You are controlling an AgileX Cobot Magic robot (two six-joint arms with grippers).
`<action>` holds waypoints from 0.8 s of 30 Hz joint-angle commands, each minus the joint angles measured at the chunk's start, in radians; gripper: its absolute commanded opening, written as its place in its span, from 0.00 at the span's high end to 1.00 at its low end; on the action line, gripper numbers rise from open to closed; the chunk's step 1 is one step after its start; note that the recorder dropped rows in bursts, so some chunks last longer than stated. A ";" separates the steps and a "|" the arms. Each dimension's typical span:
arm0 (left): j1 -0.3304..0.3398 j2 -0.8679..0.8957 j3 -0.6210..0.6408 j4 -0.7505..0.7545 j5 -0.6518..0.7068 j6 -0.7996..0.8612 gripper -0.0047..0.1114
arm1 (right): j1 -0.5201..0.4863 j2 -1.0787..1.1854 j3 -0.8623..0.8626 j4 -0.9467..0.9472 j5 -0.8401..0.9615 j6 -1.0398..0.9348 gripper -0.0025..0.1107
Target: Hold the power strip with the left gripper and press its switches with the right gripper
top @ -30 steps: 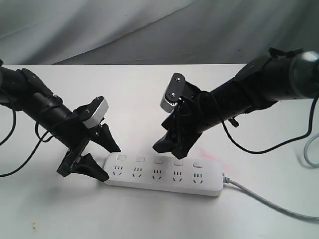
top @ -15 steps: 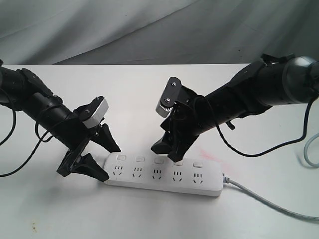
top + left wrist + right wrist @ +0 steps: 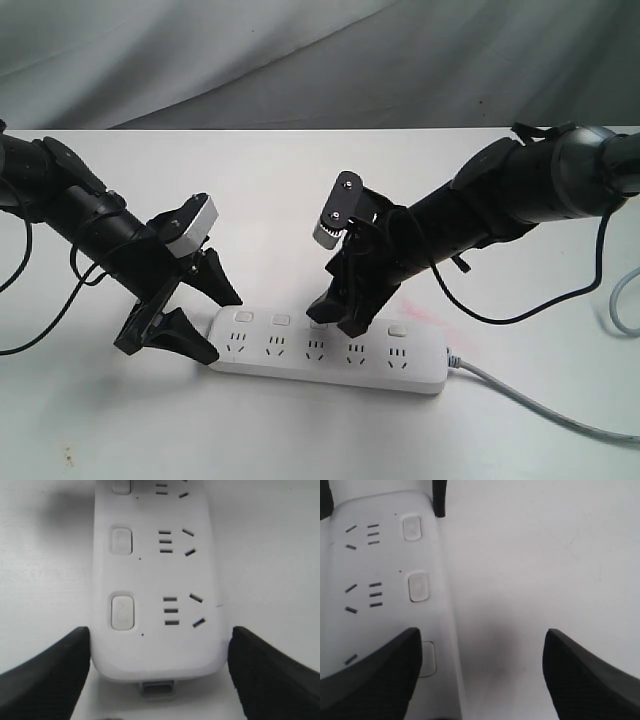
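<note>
The white power strip (image 3: 330,368) lies flat near the table's front, its grey cable (image 3: 540,405) running off to the right. My left gripper (image 3: 222,328) straddles the strip's left end, with a black finger against each long side (image 3: 157,630). My right gripper (image 3: 335,318) stands open over the strip's back edge near the middle. In the right wrist view one finger (image 3: 380,670) covers part of a switch (image 3: 428,658), and the other finger is over bare table. Two more switches (image 3: 418,586) show beyond it. Whether the finger touches the switch cannot be told.
A grey cloth backdrop (image 3: 300,60) hangs behind the white table (image 3: 270,190). A faint pink stain (image 3: 412,306) marks the table behind the strip. Black cables trail from both arms, and a pale cable loop (image 3: 622,305) sits at the right edge.
My right gripper has come down over the strip's row of switches. The left gripper and the strip have not moved.
</note>
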 commanded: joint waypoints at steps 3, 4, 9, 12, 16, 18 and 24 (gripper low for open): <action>0.000 0.000 -0.005 -0.004 -0.033 0.008 0.54 | 0.003 0.004 0.008 -0.006 -0.026 0.001 0.42; 0.000 0.000 -0.005 -0.004 -0.033 0.008 0.54 | 0.005 0.008 0.008 -0.006 -0.026 0.003 0.42; 0.000 0.000 -0.005 -0.004 -0.033 0.008 0.54 | 0.005 0.035 0.008 -0.012 -0.014 0.007 0.42; 0.000 0.000 -0.005 -0.004 -0.033 0.008 0.54 | 0.005 0.033 0.008 -0.031 -0.019 0.022 0.42; 0.000 0.000 -0.005 -0.004 -0.033 0.008 0.54 | 0.005 0.035 0.008 -0.062 -0.040 0.043 0.42; 0.000 0.000 -0.005 -0.004 -0.033 0.008 0.54 | 0.010 0.042 0.008 -0.083 -0.045 0.054 0.42; 0.000 0.000 -0.005 -0.004 -0.033 0.008 0.54 | 0.028 0.089 0.008 -0.153 -0.067 0.112 0.42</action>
